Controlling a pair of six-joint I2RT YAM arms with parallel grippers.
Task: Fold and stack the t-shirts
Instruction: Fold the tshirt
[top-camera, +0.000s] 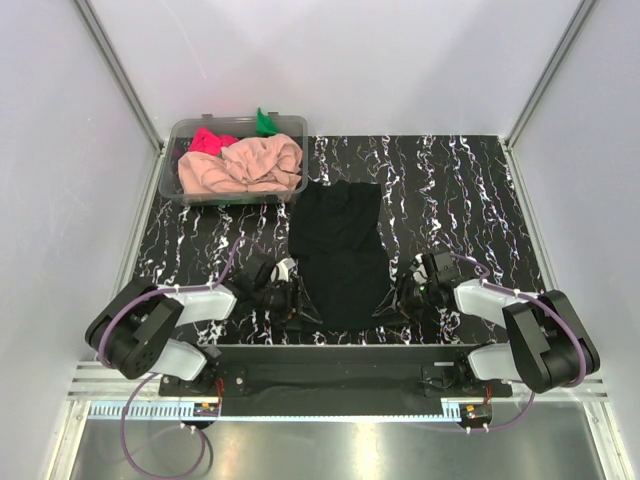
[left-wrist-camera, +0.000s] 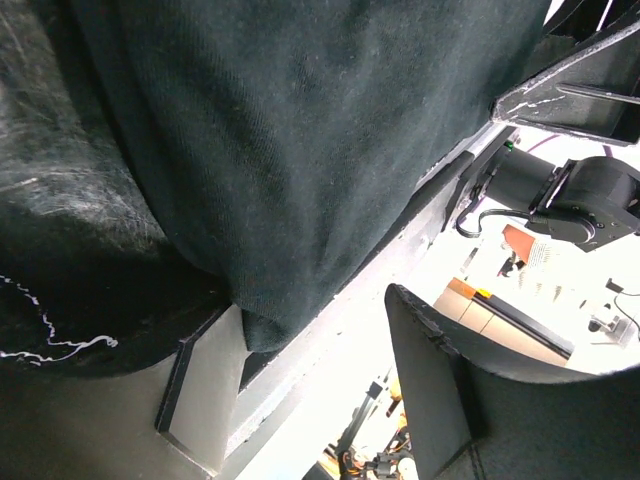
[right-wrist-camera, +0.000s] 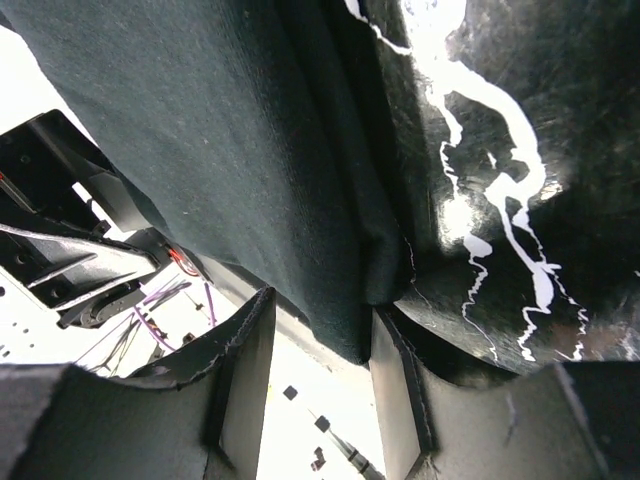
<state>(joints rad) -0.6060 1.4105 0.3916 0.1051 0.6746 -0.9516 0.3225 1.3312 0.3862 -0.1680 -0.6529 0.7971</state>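
Black shirt (top-camera: 340, 250) is laid flat on the table (top-camera: 470, 200), long axis running near to far. Its near hem corners are straddled by left gripper (top-camera: 296, 308) and right gripper (top-camera: 391, 300); both jaw pairs stand apart, unclamped.

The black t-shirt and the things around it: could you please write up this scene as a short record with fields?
Centre item: black t-shirt laid out on the table, hem at the near edge
Left side: left gripper open at the hem's left corner
Right side: right gripper open around the hem's right corner
Far left: clear tub
Tub contents: peach-pink t-shirt on top, pink-red t-shirt and green t-shirt behind it, all crumpled
Folded stack: none yet
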